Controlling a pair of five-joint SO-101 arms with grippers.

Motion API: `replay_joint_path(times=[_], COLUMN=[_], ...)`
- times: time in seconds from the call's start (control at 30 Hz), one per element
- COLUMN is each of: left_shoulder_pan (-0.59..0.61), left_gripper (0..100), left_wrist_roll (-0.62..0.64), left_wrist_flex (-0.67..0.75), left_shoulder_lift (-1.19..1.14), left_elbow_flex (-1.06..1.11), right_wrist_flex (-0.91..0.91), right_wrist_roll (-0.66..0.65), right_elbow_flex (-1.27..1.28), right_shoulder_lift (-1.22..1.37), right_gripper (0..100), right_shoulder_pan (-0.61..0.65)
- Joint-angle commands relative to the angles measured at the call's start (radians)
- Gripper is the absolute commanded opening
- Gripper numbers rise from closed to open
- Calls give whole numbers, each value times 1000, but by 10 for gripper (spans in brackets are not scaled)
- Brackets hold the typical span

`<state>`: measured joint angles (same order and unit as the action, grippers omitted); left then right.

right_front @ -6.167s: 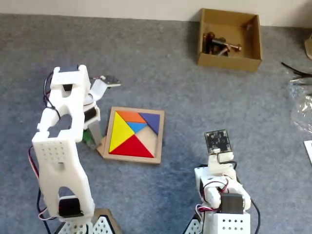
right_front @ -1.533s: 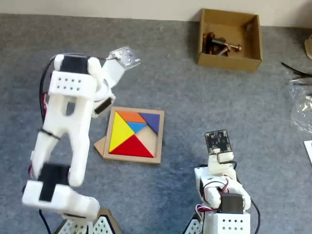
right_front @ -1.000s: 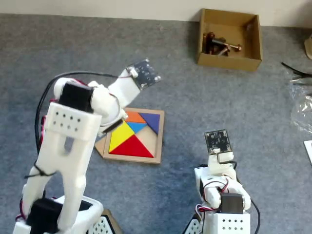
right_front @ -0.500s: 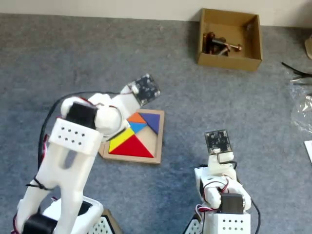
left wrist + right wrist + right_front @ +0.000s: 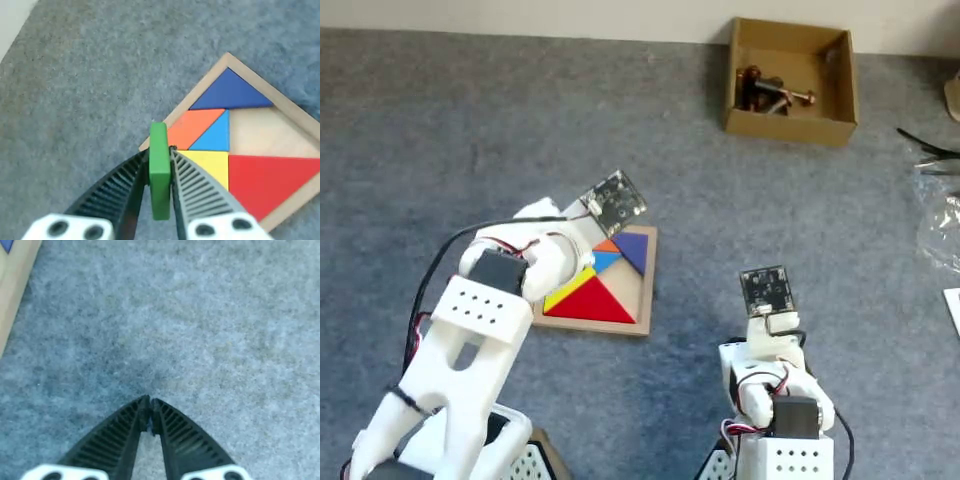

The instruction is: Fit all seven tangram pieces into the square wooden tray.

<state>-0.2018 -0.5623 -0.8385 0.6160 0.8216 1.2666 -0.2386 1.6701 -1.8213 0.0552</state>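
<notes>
L gripper [image 5: 159, 153] is seen closed on a green piece [image 5: 159, 137], which is clamped on edge btwn the ribbed black fingers [image 5: 187, 175], w/ its upper end sticking out past the tips. In the L wrist view the piece is held over the outer rim of the square wooden tray [image 5: 299, 114], right by the spot where the orange piece [image 5: 192, 130] and yellow piece [image 5: 211, 162] meet. Whether it touches the rim can't be told.

Five pieces are seated flat in the tray. A dark blue tri. [image 5: 231, 92] is set in one corner w/ the orange next to it. A light blue tri. [image 5: 216, 138] is fitted btwn orange and yellow, and a big red tri. [image 5: 265, 177] is laid along one side. A patch of bare wood [image 5: 265, 135] is left open btwn dark blue and red.

In the high view the L arm [image 5: 470, 320] is stretched over the tray's side nearest that arm, so part of the yellow is covered. The tray is set on grey carpet [image 5: 720, 200].

R gripper [image 5: 150, 404] is shown w/ fingers pressed together tip to tip, over carpet. A stretch of the tray's rim is caught at the edge of the R wrist view. R arm [image 5: 775, 400] is folded up by its base, well apart from the tray.

A cardboard box [image 5: 785, 128] w/ small items inside is placed at the far side. Clear plastic [image 5: 940, 225] is seen at the table edge beyond the R arm.
</notes>
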Motion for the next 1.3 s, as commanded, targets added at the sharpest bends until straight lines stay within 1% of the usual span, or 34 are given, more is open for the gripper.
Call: replay_joint_path(times=[0.0, 0.17, 0.33, 0.4, 0.5, 0.63, 0.73, 0.8, 1.07, 1.27], left_shoulder_pan=[-16, -18, -19, -42, -87, -113, -116, -128, -140, -166], left_gripper=[6, 6, 6, 6, 6, 6, 6, 6, 7, 11], left_wrist_roll=[49, 189, 262, 284, 287, 282, 227, 209, 210, 210], left_wrist_flex=[87, 183, 216, 216, 221, 288, 305, 305, 304, 249], left_shoulder_lift=[-68, -196, -252, -265, -278, -331, -384, -404, -409, -412], left_elbow_flex=[-4, -7, -8, -8, -10, -5, -10, -10, -4, -8], right_wrist_flex=[-22, -22, -22, -22, -22, -22, -22, -22, -22, -22], right_wrist_roll=[8, 8, 8, 8, 8, 8, 8, 8, 8, 8], right_elbow_flex=[99, 99, 99, 99, 99, 99, 99, 99, 99, 99], right_shoulder_lift=[-5, -5, -5, -5, -5, -5, -5, -5, -5, -5], right_gripper=[5, 5, 5, 5, 5, 5, 5, 5, 5, 5], right_shoulder_pan=[13, 13, 13, 13, 13, 13, 13, 13, 13, 13])
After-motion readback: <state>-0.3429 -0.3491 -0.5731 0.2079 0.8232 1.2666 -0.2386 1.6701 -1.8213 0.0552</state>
